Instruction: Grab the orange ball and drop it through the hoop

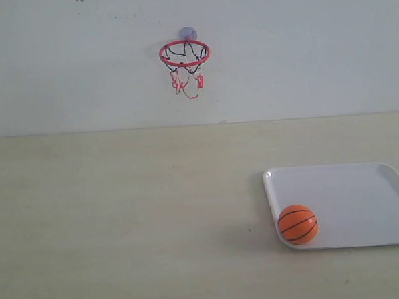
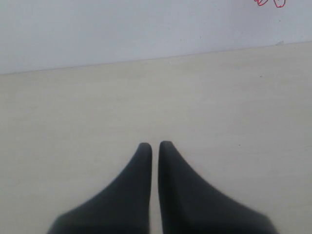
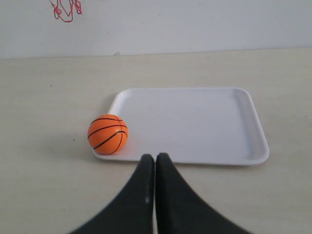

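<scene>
The orange ball, with thin black seams, rests in the near left corner of a white tray. High on the back wall hangs the hoop, red ring, dark and red net, suction cup above it; only net strings show in the wrist views. My right gripper is shut and empty, just short of the tray's front edge, the ball a little to one side ahead. My left gripper is shut over bare table. Neither gripper appears in the exterior view.
The pale wooden table runs back to a white wall. The tray holds nothing but the ball.
</scene>
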Robot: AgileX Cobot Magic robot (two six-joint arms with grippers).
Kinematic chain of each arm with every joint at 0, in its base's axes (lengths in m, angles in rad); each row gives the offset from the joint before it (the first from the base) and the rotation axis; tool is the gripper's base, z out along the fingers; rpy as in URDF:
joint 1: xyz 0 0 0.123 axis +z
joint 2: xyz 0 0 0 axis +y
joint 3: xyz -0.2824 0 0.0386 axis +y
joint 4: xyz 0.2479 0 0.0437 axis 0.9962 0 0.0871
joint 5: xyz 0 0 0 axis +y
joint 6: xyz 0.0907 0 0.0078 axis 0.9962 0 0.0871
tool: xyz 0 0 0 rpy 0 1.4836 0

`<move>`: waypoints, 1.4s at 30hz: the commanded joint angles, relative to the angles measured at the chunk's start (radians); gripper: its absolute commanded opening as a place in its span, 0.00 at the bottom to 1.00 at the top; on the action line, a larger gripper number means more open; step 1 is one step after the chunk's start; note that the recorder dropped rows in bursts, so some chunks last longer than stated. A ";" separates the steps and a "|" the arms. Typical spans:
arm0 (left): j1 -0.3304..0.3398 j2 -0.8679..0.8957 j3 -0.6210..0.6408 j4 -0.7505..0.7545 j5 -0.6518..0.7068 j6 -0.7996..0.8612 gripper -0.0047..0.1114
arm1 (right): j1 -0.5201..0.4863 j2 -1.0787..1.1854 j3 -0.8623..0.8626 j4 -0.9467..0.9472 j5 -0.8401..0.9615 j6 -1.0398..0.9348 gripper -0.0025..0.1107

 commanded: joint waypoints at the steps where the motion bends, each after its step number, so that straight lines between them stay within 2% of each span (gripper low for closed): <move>1: 0.000 -0.003 0.004 0.003 -0.006 0.000 0.08 | 0.002 -0.004 0.000 -0.003 -0.119 -0.008 0.02; 5: 0.000 -0.003 0.004 0.003 -0.006 0.000 0.08 | 0.002 -0.004 0.000 -0.003 -0.317 -0.008 0.02; 9: 0.000 -0.003 0.004 0.003 -0.006 0.000 0.08 | 0.002 -0.004 0.000 -0.003 -0.717 -0.008 0.02; 11: 0.000 -0.003 0.004 0.003 -0.006 0.000 0.08 | 0.002 -0.004 0.000 0.018 -0.820 -0.011 0.02; 14: 0.000 -0.003 0.004 0.003 -0.006 0.000 0.08 | 0.002 -0.004 -0.094 0.056 -0.712 -0.071 0.02; 19: 0.000 -0.003 0.004 0.003 -0.006 0.000 0.08 | 0.002 0.168 -0.322 0.055 -0.202 -0.196 0.02; 23: 0.000 -0.003 0.004 0.003 -0.006 0.000 0.08 | 0.002 0.376 -0.457 0.051 0.033 -0.196 0.02; 26: 0.000 -0.003 0.004 0.003 -0.006 0.000 0.08 | 0.002 0.490 -0.498 0.051 0.024 -0.196 0.02; 32: 0.000 -0.003 0.004 0.003 -0.006 0.000 0.08 | 0.002 0.621 -0.500 0.140 -0.220 -0.121 0.02; 36: 0.000 -0.003 0.004 0.003 -0.006 0.000 0.08 | 0.002 0.682 -0.505 0.208 -0.287 -0.100 0.02; 38: 0.000 -0.003 0.004 0.003 -0.006 0.000 0.08 | 0.002 0.737 -0.537 0.208 -0.231 -0.100 0.02; 42: 0.000 -0.003 0.004 0.003 -0.006 0.000 0.08 | 0.002 0.892 -0.667 0.208 0.061 -0.133 0.02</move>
